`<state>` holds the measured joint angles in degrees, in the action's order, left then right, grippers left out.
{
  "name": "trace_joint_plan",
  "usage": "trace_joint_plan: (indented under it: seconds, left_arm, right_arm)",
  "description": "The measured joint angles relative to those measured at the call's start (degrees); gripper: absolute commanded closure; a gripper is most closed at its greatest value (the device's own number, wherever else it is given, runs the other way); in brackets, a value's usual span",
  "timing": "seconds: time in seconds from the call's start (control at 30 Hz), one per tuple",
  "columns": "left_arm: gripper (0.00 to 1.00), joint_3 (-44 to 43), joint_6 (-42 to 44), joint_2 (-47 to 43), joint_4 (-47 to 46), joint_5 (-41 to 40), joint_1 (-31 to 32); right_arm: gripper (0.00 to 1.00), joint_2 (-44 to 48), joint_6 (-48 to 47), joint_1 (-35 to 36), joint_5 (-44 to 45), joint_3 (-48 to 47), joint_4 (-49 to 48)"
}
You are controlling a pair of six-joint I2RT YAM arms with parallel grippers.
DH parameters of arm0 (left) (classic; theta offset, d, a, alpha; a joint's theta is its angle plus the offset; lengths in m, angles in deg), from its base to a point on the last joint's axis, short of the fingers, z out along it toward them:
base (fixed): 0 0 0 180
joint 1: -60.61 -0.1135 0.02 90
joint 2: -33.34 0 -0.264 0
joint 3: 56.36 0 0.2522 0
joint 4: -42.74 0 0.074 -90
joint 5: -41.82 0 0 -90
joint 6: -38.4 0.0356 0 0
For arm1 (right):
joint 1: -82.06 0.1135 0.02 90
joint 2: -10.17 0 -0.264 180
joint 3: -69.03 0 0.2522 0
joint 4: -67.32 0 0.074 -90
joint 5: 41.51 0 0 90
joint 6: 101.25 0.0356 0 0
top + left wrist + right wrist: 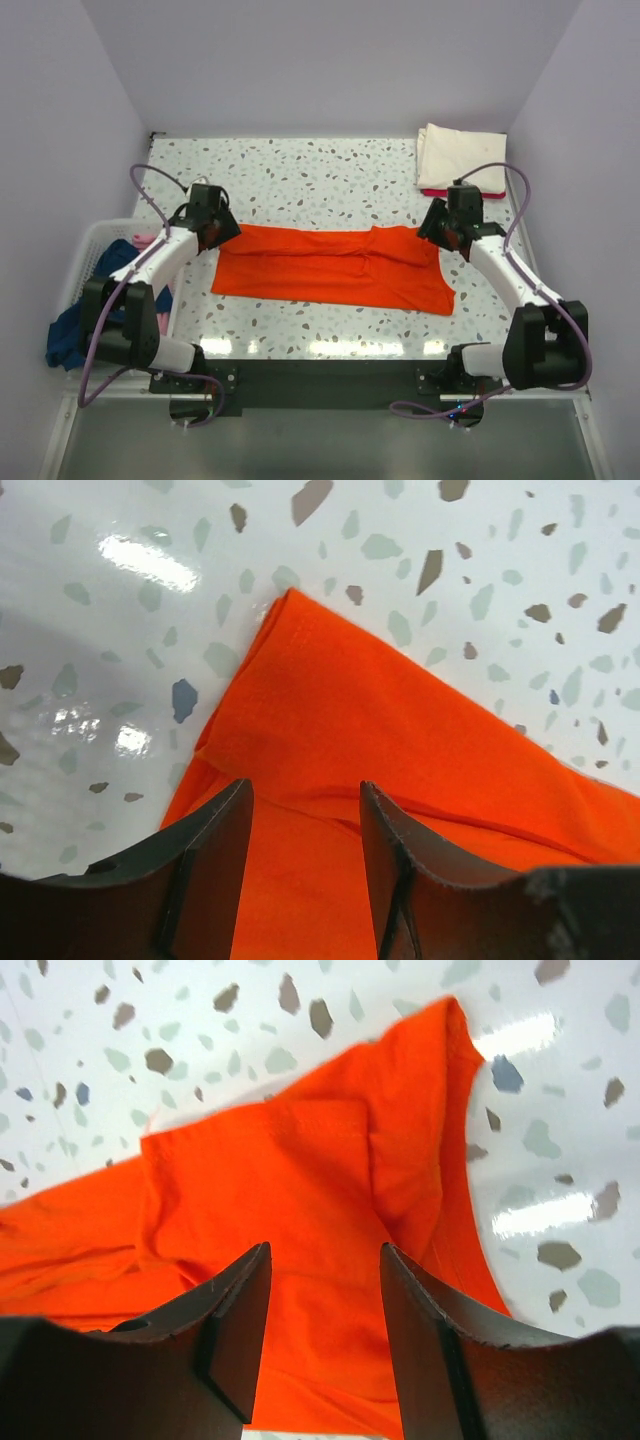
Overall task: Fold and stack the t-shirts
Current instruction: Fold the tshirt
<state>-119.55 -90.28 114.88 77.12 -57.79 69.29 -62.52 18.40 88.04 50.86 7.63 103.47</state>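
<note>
Looking down on a speckled white bench [300,170] closed in by pale walls. Lying across the middle of it, left to right, as a long folded band: an orange t-shirt [330,270], deeper at its right end than at its left. Hanging over the band's left end with the left gripper [305,788], fingers spread apart and gripping nothing, orange cloth showing in the gap. Hanging likewise over the right end with the right gripper [325,1250], also spread wide and empty. Neither gripper is touching the cloth. Resting at the far right corner of the bench: a folded cream t-shirt [460,158], stacked on a red t-shirt [450,192] showing only as a thin near edge. Sitting at the near left, beside the bench: a white basket [85,250] holding navy cloth [68,338] and pink cloth [145,240].
</note>
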Motion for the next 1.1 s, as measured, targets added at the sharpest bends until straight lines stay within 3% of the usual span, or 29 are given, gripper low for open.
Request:
trace_joint_plan:
  seconds: [0.3,0.53,0.63,0.7,0.8,0.9,1.1]
  left_arm:
    - [0.43,-2.3,4.1,0.1,-4.6,12.3,0.3]
    - [0.43,-4.2,5.5,3.3,-7.9,18.1,5.0]
    - [0.43,-5.3,5.5,5.5,-8.8,19.3,7.7]
    - [0.43,-6.4,5.5,7.0,-9.2,19.8,9.3]
    - [0.43,-8.2,5.4,9.6,-10.3,20.5,11.6]
    - [0.42,-9.4,5.3,11.6,-11.4,21.6,13.4]
    - [0.41,-12.8,5.2,16.8,-13.9,23.6,16.7]
  right_arm:
    - [0.5,-19.1,-2.7,2.7,1.0,-12.3,-2.9]
    - [0.53,-24.7,-3.7,4.7,1.8,-13.7,-3.0]
    - [0.64,-25.7,-3.9,5.3,2.5,-14.4,-2.9]
    - [0.79,-26.2,-4.0,5.7,2.7,-15.0,-2.8]
    - [0.9,-26.3,-3.8,6.1,3.2,-15.3,-2.7]
    - [0.97,-26.2,-3.7,6.4,3.8,-15.2,-2.5]
    - [1.0,-20.7,-3.4,6.6,4.0,-12.5,-2.3]
